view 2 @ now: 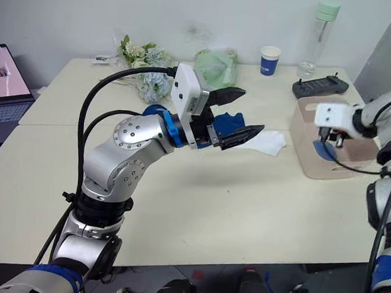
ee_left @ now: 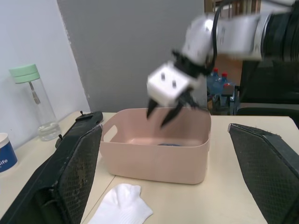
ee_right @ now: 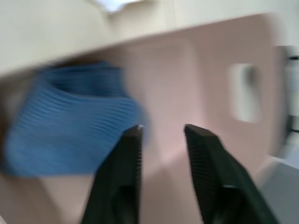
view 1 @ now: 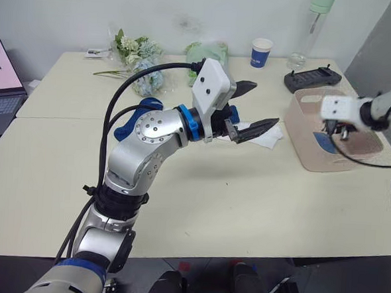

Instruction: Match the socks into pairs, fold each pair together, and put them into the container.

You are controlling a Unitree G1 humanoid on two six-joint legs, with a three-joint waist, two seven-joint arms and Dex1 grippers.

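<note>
The pink container (view 1: 301, 130) stands at the table's right side. A blue sock (ee_right: 70, 135) lies inside it. My right gripper (view 1: 342, 133) hangs just above the container's opening, fingers closing and holding nothing; the left wrist view shows this gripper (ee_left: 166, 111) over the tub (ee_left: 154, 163). My left gripper (view 1: 254, 109) is raised over the table's middle, wide open and empty, pointing toward the container. A white sock (view 1: 270, 136) lies on the table between that gripper and the tub. Another blue sock (view 2: 230, 122) shows behind the left fingers.
Along the far edge stand a blue-and-white cup (view 1: 261, 52), a clear bottle (view 1: 315, 28), a green bag (view 1: 208, 54) and a bunch of flowers (view 1: 138, 56). A black controller (view 1: 312, 78) lies behind the container. A laptop (view 1: 0, 88) sits at far left.
</note>
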